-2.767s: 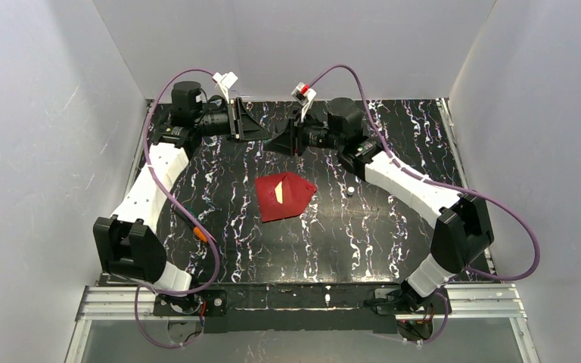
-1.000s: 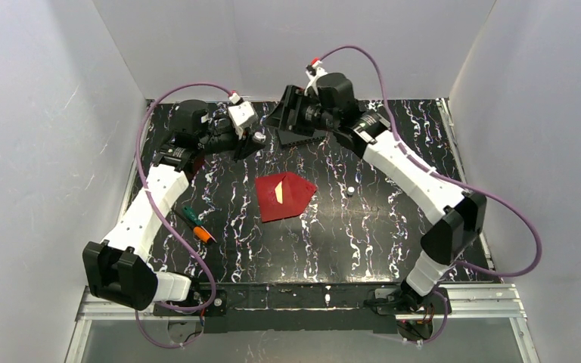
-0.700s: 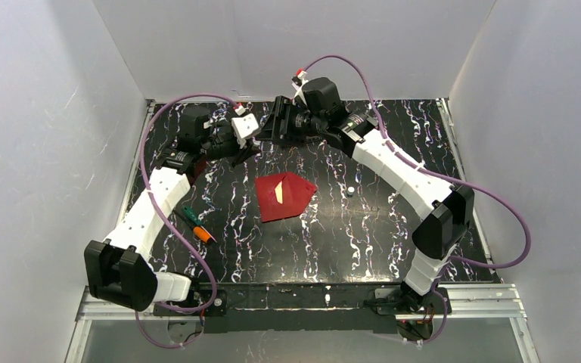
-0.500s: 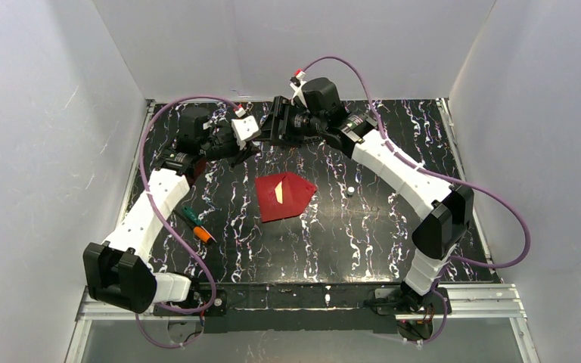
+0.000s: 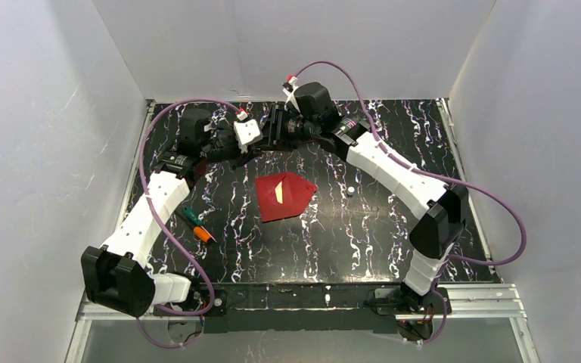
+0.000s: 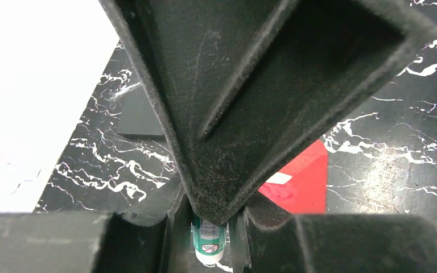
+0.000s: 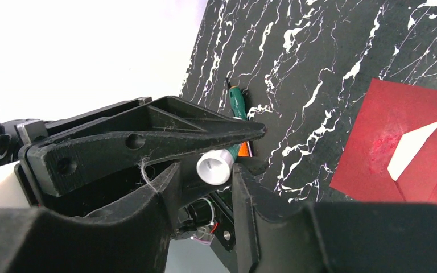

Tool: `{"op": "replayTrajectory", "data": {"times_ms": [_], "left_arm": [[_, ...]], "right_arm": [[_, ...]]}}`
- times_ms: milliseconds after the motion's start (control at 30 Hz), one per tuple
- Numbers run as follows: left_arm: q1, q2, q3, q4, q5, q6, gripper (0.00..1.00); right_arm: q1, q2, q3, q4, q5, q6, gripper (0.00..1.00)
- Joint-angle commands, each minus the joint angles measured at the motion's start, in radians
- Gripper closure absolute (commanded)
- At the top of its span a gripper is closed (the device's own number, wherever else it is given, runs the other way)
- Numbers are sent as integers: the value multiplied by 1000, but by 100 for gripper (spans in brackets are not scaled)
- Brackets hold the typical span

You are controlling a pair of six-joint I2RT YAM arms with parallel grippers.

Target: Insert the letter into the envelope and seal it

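The envelope (image 5: 291, 203) lies flat in the middle of the table (image 5: 363, 234), with a sliver of the letter (image 5: 278, 192) showing inside it. Near the far edge, the left claw (image 5: 258, 147) grips a glue stick (image 6: 207, 242). The right claw (image 7: 203, 187) has its jaws apart around the stick's white cap.

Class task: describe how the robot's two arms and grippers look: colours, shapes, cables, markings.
The left arm and right arm are alike: white shell links between bulky black joint housings, each trailed by a loose purple cable. The left gripper and right gripper have matte black wedge-shaped fingers, scuffed and dusty up close. Small white-and-red tags sit near the wrists.
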Motion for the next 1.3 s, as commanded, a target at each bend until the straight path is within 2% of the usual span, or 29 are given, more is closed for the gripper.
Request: {"op": "replayTrajectory", "data": {"times_ms": [0,100,233,300,400,567,833,933,1000,1133,1267], "left_arm": [[-8,-40,5,7,33,2,100],[-10,-45,6,9,36,-4,100],[-11,-48,2,7,27,-25,99],[-12,-45,3,6,25,-62,88],[-10,-21,10,-29,24,-103,74],[-9,9,-1,-55,63,-159,65],[2,18,-47,40,114,-252,58],[3,35,-41,54,131,-271,57],[4,43,-42,57,134,-272,61],[7,53,-42,70,141,-279,85],[10,54,-43,76,148,-285,92]], "right_arm": [[9,19,32,-12,-2,-20,57],[13,33,46,-35,8,-34,58],[17,42,70,-51,42,-58,74],[17,48,96,-83,70,-78,84],[17,37,108,-117,107,-101,92],[14,27,128,-168,97,-119,96],[-7,13,132,-192,38,-119,99],[-9,14,129,-189,7,-114,99],[-12,14,131,-190,-6,-113,99],[-21,9,135,-196,-17,-102,99],[-30,1,128,-191,-17,-93,98]]}}
